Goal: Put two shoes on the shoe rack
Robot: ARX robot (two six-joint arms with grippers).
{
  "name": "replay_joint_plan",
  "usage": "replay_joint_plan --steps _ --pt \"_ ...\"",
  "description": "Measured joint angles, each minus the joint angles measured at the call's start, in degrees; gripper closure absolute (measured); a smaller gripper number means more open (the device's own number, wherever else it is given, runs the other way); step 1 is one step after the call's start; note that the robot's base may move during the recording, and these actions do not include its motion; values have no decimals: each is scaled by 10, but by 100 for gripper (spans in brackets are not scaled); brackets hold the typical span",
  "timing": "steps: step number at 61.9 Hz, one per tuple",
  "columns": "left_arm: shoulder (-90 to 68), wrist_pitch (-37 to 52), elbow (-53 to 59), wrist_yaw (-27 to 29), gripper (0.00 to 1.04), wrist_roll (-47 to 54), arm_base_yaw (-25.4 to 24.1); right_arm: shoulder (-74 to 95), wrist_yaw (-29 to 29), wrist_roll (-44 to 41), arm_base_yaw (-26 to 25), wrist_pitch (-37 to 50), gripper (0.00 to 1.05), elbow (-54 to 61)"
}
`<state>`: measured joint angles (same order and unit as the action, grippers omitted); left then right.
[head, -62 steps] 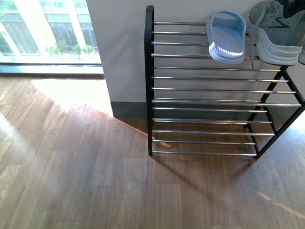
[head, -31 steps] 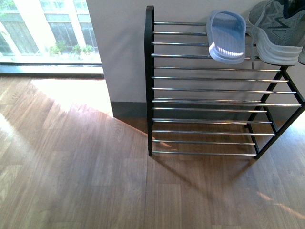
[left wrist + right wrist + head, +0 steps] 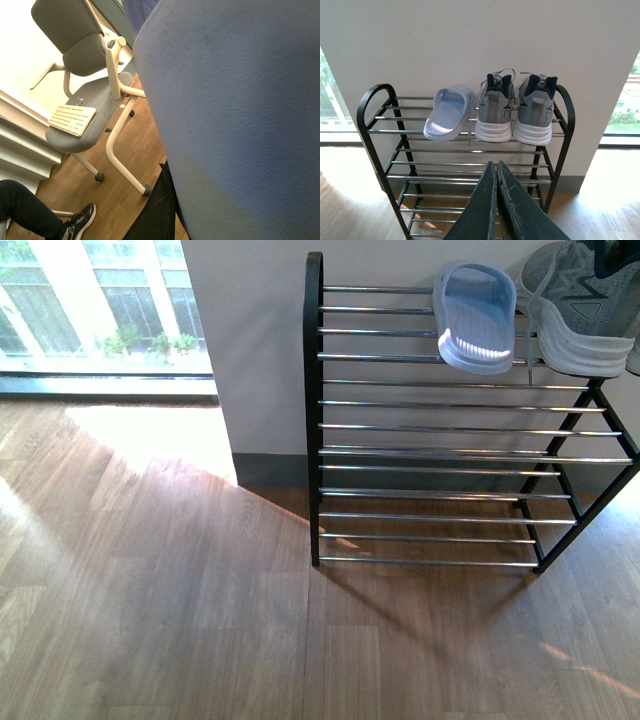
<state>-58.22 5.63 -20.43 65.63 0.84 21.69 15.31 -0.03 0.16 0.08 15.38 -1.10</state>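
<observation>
my right tool (image 3: 496,170) pressed together and empty, left tool's state I can't tell, sandal (image 3: 449,119) and two sneakers (image 3: 514,107) on shoe rack (image 3: 380,145) top tier, sneakers at right end

I see shoe rack (image 3: 375,97): matt black frame, shiny chrome rods. Sandal (image 3: 449,119): smooth pale-blue rubber, ribbed sole. Sneakers (image 3: 514,107): grey knit cloth, white rubbery soles. Floor (image 3: 180,610): wood-grain planks, low sheen.

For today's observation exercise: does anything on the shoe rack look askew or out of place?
Yes. On the shoe rack's top tier, the two grey sneakers make a pair, but the pale blue sandal lies alone, angled, its front overhanging the rods.
</observation>
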Motion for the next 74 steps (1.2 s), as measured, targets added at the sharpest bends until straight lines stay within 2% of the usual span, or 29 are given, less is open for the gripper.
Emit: replay_joint_plan --steps 24,30,42,59,63,65,74 --pt "0 0 0 0 103 0 0 -54 0 0 0 -54 103 0" --pt "0 0 0 0 103 0 0 -126 2 0 0 -144 103 0" --pt "0 0 0 0 103 0 0 -149 2 0 0 -153 103 0" --pt "0 0 0 0 103 0 0 -150 1 0 0 -153 59 0" --pt "0 0 0 0 103 0 -1 -150 0 0 0 -153 48 0" --pt "0 0 0 2 103 0 -2 -150 -1 0 0 -153 39 0" --pt "0 0 0 1 103 0 -2 -150 -1 0 0 -153 14 0"
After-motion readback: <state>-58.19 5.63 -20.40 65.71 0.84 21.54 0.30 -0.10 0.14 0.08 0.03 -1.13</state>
